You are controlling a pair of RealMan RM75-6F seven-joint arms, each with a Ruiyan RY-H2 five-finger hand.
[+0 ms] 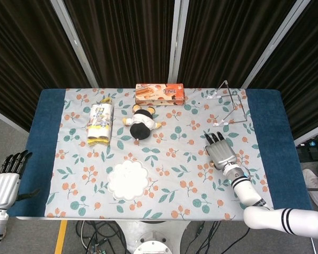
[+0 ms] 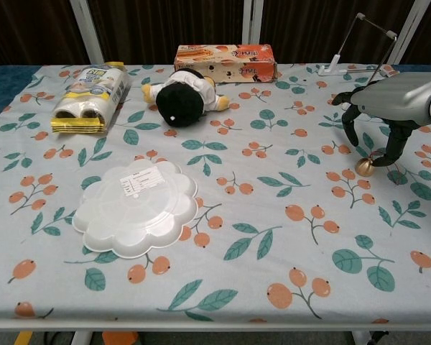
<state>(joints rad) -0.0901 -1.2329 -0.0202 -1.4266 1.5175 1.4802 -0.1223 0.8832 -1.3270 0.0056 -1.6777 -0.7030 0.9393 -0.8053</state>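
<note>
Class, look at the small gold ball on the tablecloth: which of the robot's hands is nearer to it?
Right. The right hand is just beside the gold ball, thumb close to it; the left hand is off the table's far left edge.

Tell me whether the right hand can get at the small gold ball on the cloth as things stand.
Probably yes. The right hand is just beside the small gold ball, thumb close to it, and nothing lies between them. From the chest view I cannot tell whether a fingertip already touches it.
</note>
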